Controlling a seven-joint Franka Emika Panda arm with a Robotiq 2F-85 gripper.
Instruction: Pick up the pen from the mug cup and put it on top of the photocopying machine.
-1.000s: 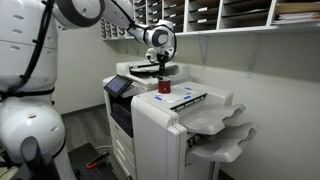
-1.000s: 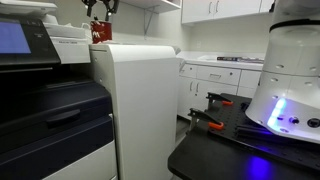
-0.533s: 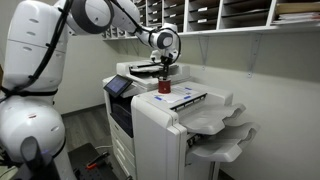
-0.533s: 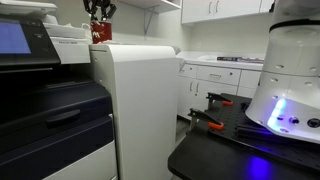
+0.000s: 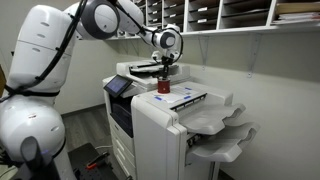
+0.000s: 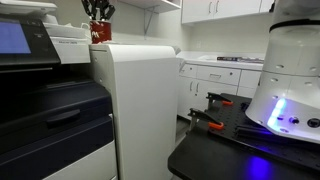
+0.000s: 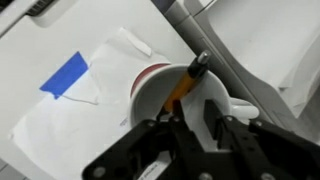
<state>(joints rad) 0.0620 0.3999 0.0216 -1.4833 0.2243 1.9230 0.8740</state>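
The red mug cup stands on top of the white photocopying machine. My gripper hangs straight over it, fingers dipping into its mouth. The wrist view looks down into the mug cup, white inside, with the pen leaning in it, dark-tipped with an orange shaft. My gripper is beside the pen's lower part. The pen rests near one finger, and a gap still shows between the jaws.
White paper with a strip of blue tape lies on the copier top beside the mug. Wall shelves hang just above the arm. Curved paper trays jut from the copier's side. A counter with tools stands nearby.
The gripper has sunk slightly onto the mug and its jaws have narrowed. The arm's upper links have shifted in the exterior view.
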